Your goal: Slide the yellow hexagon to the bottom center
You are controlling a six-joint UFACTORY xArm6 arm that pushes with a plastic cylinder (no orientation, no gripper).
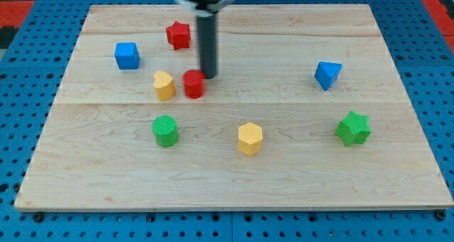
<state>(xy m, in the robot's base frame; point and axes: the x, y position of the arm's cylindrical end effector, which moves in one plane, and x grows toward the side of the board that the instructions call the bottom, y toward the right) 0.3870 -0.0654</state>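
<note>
The yellow hexagon [250, 138] sits on the wooden board [234, 185], a little right of centre and below the middle. My tip [208, 76] is up and to the left of it, just to the upper right of a red cylinder [194, 84] and close to or touching it. The rod rises straight to the view's top.
A yellow heart-shaped block [164, 85] is left of the red cylinder. A red star [179, 35] and a blue cube [127, 55] are at upper left. A green cylinder [165, 130] is at lower left. A blue triangular block [327, 74] and a green star [352, 128] are at right.
</note>
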